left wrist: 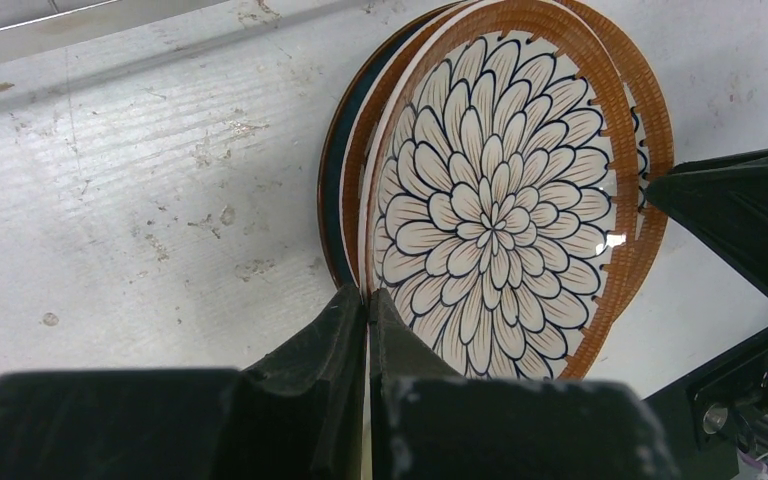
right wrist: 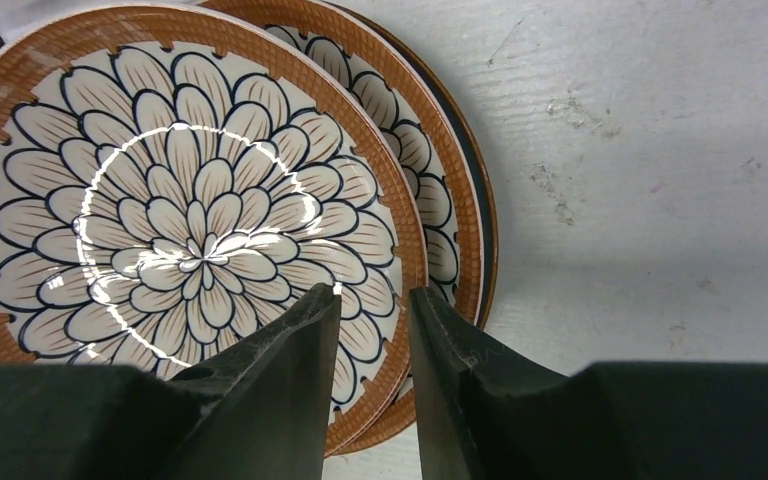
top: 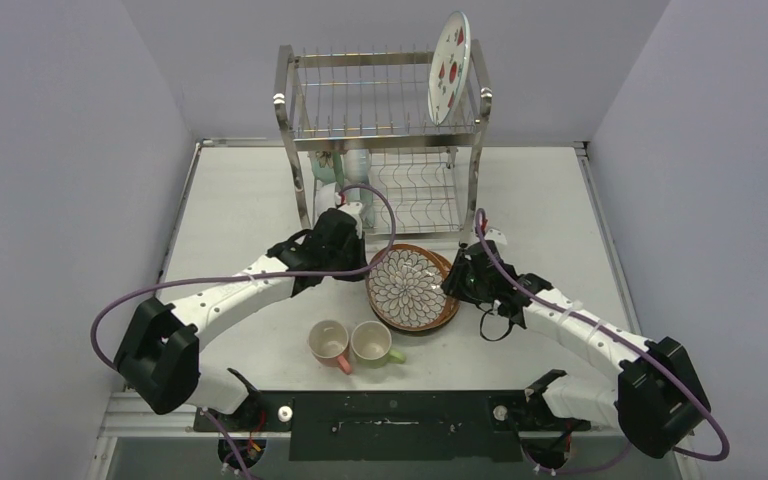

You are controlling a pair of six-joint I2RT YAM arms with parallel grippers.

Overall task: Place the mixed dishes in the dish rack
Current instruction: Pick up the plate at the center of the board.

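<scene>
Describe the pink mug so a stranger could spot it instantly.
From the tall steel dish rack at the far side of the table, come toward the near edge past the brown-rimmed petal plates. Two mugs stand side by side there; the pink mug is the left one with a pink handle, the green mug beside it has a green handle.

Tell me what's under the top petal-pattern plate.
A second plate with the same petal pattern lies directly under the top petal plate, shifted sideways. Below it a dark rim shows, probably a third dish; its face is covered.
</scene>
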